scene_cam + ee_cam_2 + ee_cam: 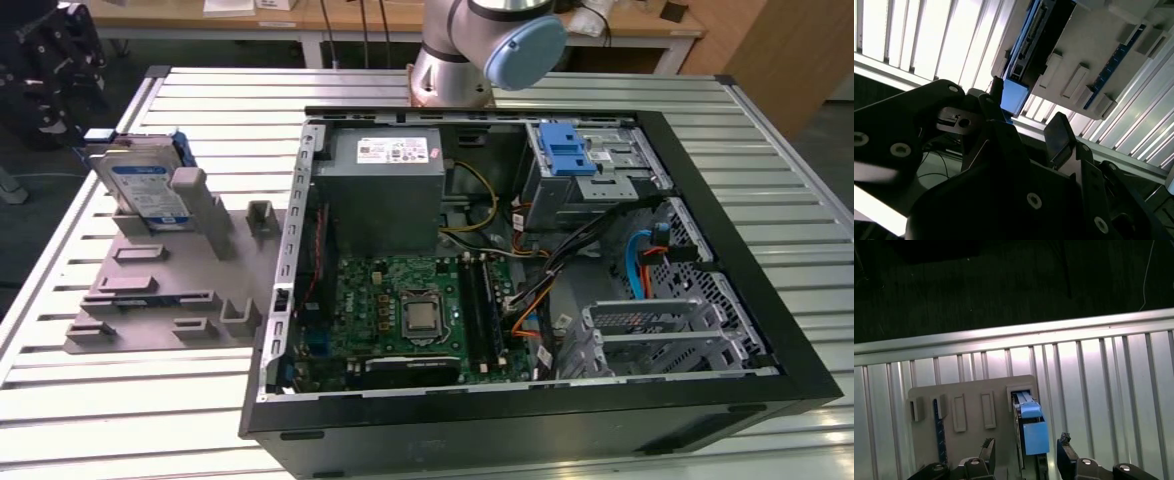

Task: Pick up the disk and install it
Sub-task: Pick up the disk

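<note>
**Disk parked in holder, gripper open above it**

1. Position. The disk (140,185) stands on edge in a slot at the far corner of a grey holder (160,290). The holder lies on the slatted metal table (200,90), at the exterior view's left of the open computer case (534,425). The disk is outside the case and well apart from it.

2. Orientation. The long axis runs close to vertical with a slight backward lean. The labelled broad face is turned toward the exterior camera. In the first wrist view the disk (1029,425) shows edge-on as a narrow strip.

3. Markings. The label is white and blue; its print cannot be made out. The power-supply box (380,190) inside the case carries a white sticker.

4. Appearance. The disk is a flat silver rectangle framed by a blue plastic bracket, which shows along the top and side edges.

5. Gripper. In both wrist views the gripper (1026,449) (1029,117) sits over the disk's upper edge. Its dark fingers (988,449) are spread apart, one on each side of the blue bracket, with a gap showing between each finger and the disk. Nothing is gripped.

6. Arm. The arm's base column (467,45) stands behind the case.
</note>
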Robot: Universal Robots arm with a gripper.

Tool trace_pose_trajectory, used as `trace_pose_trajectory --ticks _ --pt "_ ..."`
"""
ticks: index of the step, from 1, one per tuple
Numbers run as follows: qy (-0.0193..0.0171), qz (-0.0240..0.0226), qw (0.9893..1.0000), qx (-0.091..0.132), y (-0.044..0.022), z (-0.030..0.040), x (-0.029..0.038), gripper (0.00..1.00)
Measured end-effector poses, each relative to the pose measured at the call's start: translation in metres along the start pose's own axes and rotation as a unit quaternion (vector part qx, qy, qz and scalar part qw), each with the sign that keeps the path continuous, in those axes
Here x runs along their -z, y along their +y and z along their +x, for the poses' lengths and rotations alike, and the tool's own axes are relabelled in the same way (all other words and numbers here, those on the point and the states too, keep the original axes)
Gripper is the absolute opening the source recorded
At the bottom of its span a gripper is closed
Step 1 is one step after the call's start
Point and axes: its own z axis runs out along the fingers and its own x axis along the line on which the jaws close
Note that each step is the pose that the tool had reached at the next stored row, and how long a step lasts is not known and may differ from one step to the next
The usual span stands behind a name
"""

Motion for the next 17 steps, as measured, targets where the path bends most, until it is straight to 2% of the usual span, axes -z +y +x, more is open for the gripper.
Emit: trace_pose_trajectory --ticks 8,17 --pt "-0.0002 0.0014 1.0000 0.001 0.0011 0.0001 -0.0020 0.60" --pt "-0.0002 0.0018 1.0000 0.008 0.0031 -0.0044 -0.0140 0.60"
